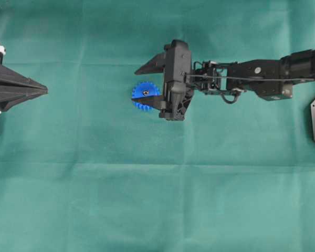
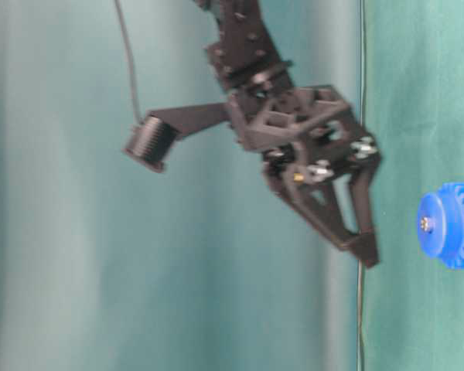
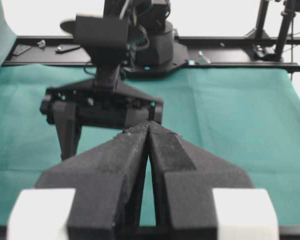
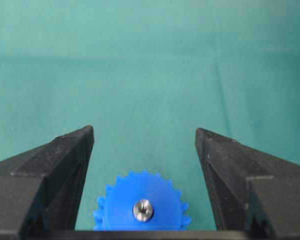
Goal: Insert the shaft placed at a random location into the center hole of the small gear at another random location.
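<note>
The tiny silvery-grey metal shaft (image 4: 143,209) is sitting upright in the dark center hole of the bright blue toothed plastic small gear (image 4: 121,206), which is lying flat on the green cloth-covered table (image 1: 147,199). Insertion is judged complete; the step in hand is release and retreat. The black right gripper (image 4: 144,145) is hanging just above the gear with its jaws spread wide, holding nothing. The black left gripper (image 3: 149,131) is resting well apart, fingertips pressed together. The next move calls for a straight lift clear, without brushing the shaft
</note>
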`<move>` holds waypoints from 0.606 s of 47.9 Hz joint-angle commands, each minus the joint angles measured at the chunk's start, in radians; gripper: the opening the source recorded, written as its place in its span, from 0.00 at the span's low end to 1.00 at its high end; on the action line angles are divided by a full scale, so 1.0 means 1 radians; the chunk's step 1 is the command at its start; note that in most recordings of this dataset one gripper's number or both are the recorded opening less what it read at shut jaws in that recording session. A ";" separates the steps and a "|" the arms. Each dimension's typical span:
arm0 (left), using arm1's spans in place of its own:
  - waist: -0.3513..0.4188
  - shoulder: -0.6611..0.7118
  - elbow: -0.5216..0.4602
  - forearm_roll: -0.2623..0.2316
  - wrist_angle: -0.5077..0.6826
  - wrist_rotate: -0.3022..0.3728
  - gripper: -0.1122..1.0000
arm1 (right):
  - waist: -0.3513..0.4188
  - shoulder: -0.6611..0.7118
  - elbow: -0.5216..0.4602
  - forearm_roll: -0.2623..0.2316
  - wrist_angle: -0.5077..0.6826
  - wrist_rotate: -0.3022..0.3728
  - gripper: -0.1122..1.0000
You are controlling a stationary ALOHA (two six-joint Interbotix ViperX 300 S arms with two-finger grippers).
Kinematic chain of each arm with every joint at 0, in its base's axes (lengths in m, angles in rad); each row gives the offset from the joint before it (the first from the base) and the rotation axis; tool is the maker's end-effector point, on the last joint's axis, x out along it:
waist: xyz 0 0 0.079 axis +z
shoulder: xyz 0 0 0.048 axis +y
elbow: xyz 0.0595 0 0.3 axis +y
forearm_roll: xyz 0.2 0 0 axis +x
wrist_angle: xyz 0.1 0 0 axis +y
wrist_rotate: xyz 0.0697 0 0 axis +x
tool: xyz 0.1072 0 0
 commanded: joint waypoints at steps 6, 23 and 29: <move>-0.002 0.003 -0.025 0.003 -0.006 -0.002 0.10 | 0.003 -0.063 -0.021 0.000 0.006 0.011 0.82; 0.000 0.003 -0.025 0.003 -0.006 -0.002 0.10 | 0.003 -0.146 0.054 0.002 0.012 0.015 0.82; -0.002 0.003 -0.025 0.003 -0.006 -0.002 0.10 | 0.003 -0.209 0.109 0.003 0.012 0.018 0.82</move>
